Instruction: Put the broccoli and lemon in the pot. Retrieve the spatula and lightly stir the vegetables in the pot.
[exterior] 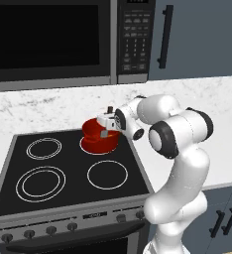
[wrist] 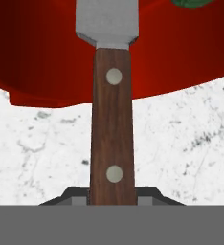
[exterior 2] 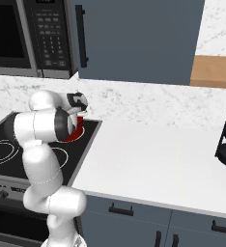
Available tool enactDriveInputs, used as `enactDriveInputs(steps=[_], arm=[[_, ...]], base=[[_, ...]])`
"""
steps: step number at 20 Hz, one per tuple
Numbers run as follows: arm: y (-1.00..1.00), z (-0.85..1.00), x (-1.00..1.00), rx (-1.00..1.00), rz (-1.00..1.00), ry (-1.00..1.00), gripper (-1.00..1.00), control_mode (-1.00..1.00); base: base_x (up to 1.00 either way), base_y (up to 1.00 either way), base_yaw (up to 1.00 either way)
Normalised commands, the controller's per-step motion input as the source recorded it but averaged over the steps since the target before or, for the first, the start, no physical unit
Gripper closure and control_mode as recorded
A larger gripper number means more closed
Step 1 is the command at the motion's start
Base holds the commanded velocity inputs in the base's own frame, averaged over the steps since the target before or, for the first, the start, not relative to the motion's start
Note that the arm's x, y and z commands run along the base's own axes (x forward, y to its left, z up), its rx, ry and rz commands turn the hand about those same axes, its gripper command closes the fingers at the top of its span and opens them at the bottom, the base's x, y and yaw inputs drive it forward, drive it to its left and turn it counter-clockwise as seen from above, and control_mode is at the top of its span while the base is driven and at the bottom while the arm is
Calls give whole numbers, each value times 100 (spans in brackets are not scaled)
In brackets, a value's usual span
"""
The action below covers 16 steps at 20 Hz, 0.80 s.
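The jaws pinch the brown handle of the spatula (wrist: 112,129), whose grey blade reaches into the red pot (exterior: 99,136) on the stove's back right ring. A green bit, likely the broccoli (wrist: 193,3), lies at the pot's edge. Stir best with small slow sweeps, blade low, off the walls.

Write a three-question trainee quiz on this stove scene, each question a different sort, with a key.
1. True or false: the tool is shut on the spatula.
2. The red pot sits on which burner? A) front left B) back right C) front right
3. Fill in: the spatula's handle is brown ____ with two rivets.

Key: 1 true; 2 B; 3 wood.
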Motion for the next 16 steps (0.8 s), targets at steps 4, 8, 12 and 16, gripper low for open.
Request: enactDriveInputs(steps=[4, 8, 12, 16], arm=[[2, 7, -15, 5, 0, 8, 100, -100], [18, 23, 0, 5, 0, 0, 100, -100], [20, 5, 7, 1, 0, -5, 100, -100], [9, -22, 21, -4, 0, -16, 100, -100]], base=[[0, 0, 0], [0, 0, 0], [0, 0, 0], [0, 0, 0]])
